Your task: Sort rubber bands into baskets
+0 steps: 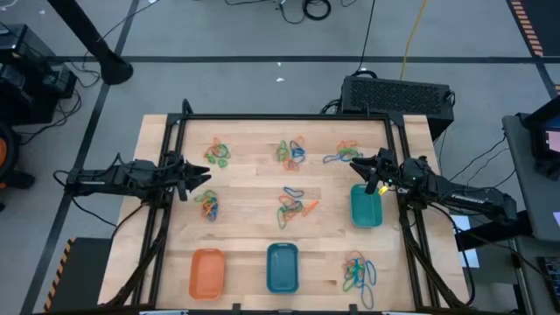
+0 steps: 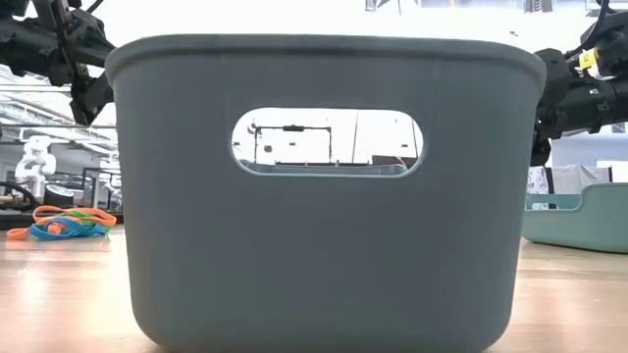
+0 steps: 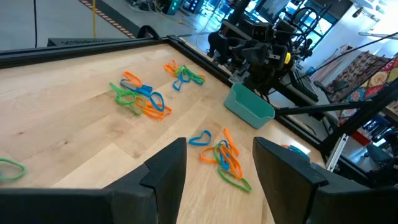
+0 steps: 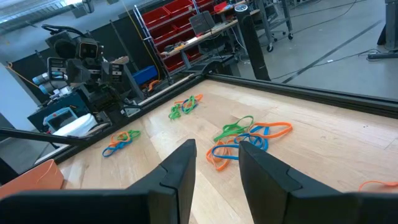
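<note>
Hardly anything looks sorted yet. The rubber bands [image 1: 290, 208] lie in mixed tangles of orange, blue and green all over the wooden table [image 1: 254, 188], the middle clump just behind the blue basket [image 1: 282, 268]. That basket and the orange basket [image 1: 207, 272] beside it look empty from above. The teal-green basket [image 1: 366, 206], off to the blue one's right and farther back, also shows nothing inside. The left gripper [image 1: 199, 180] hangs partly open and empty. The right gripper [image 1: 359, 166] hovers behind the teal-green basket, fingers partly apart, apparently holding nothing.
</note>
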Robot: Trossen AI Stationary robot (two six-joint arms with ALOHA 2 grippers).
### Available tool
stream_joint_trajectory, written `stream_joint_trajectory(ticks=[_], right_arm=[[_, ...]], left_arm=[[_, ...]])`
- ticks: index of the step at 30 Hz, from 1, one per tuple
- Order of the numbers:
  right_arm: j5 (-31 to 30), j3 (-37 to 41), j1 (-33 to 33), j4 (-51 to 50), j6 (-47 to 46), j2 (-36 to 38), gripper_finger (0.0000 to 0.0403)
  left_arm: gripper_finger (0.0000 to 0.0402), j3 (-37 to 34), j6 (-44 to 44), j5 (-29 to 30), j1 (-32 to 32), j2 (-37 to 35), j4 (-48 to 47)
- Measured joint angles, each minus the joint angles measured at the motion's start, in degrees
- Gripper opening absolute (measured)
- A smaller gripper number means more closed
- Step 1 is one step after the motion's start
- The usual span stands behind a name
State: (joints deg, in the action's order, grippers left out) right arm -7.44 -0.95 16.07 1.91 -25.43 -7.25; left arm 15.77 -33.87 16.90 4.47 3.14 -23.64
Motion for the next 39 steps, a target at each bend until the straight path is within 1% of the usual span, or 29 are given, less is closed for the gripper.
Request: stream_joint_trajectory(ticks=[8,12,15,17,19,21,22,24,26,28,30,32,35,39], right_arm=[[0.0,0.0,0.0,0.0,-0.1,0.0,0.0114],[-0.9,0.0,0.0,0.1,-2.2,0.0,0.0114],[-1.4,0.2,0.0,1.3,-10.0,0.0,0.0114],[-1.5,0.2,0.0,4.2,-15.2,0.0,0.0114],[-1.4,0.1,0.0,7.1,-17.3,0.0,0.0114],[-1.4,0.1,0.0,9.1,-21.8,0.0,0.0114],[-1.4,0.2,0.0,10.9,-23.7,0.0,0.0114],[-0.6,0.1,-0.2,15.2,-26.1,0.0,0.0114],[1.1,0.1,-0.6,19.9,-26.2,0.0,0.0114],[1.5,-0.1,-1.0,23.8,-26.0,-0.1,0.0114],[1.4,-1.7,-1.7,24.9,-25.4,-0.5,0.0114],[1.3,-3.6,-2.4,24.7,-23.5,-2.0,0.0114],[1.2,-7.4,-3.0,24.7,-18.5,-6.3,0.0114],[1.4,-13.6,-3.9,24.8,-12.9,-15.0,0.0114]], left_arm=[[0.0192,0.0,0.0,0.0,0.0,0.0,0.0],[0.0192,0.0,0.0,0.0,0.0,0.0,0.0],[0.0192,0.0,0.0,0.0,0.0,0.0,0.0],[0.0192,0.0,0.0,0.0,0.0,0.0,0.0],[0.0192,0.0,0.9,0.5,0.0,0.0,0.1],[0.0192,0.0,4.5,4.2,0.0,0.0,1.3],[0.0192,0.0,4.8,5.9,0.0,0.0,2.7],[0.0192,0.0,3.0,7.4,0.0,0.0,5.6],[0.0192,0.0,2.5,7.4,0.0,0.0,8.1],[0.0192,0.0,3.1,7.4,0.0,0.0,10.1],[0.0192,0.0,2.9,7.1,0.0,0.0,11.7],[0.0192,0.0,2.9,4.6,0.0,0.0,14.1],[0.0192,0.0,3.0,1.1,0.0,0.0,16.9],[0.0192,0.0,2.7,0.7,0.0,0.3,17.4]])
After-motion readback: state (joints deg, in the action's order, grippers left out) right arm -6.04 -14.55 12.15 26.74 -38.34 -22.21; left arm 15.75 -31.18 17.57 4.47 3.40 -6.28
